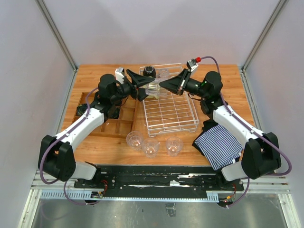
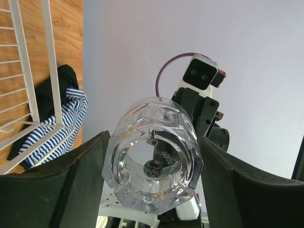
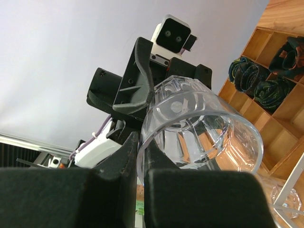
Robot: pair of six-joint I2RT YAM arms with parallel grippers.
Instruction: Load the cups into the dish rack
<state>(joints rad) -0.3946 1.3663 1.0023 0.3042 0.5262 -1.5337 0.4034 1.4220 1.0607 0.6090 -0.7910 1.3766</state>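
Handover of a clear tumbler [image 2: 153, 142] above the dish rack [image 1: 167, 124]; left gripper [image 2: 154, 161] clamps its base; right gripper [image 3: 142, 159] pinches its rim; next, one must let go.

I see a white wire dish rack [image 1: 173, 130], a navy-and-white striped cloth [image 1: 218, 145], a clear tumbler [image 1: 153, 89], a black mug [image 1: 149, 71] and a warm-brown, wood-grained tabletop [image 1: 228, 76].

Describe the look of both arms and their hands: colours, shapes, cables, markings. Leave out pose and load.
The left arm and right arm match: white links between black joints, with a purple-grey cable looping along each. The left hand and right hand are matt black, each with two broad wedge-shaped fingers and a white two-lens camera box. I can read no markings.
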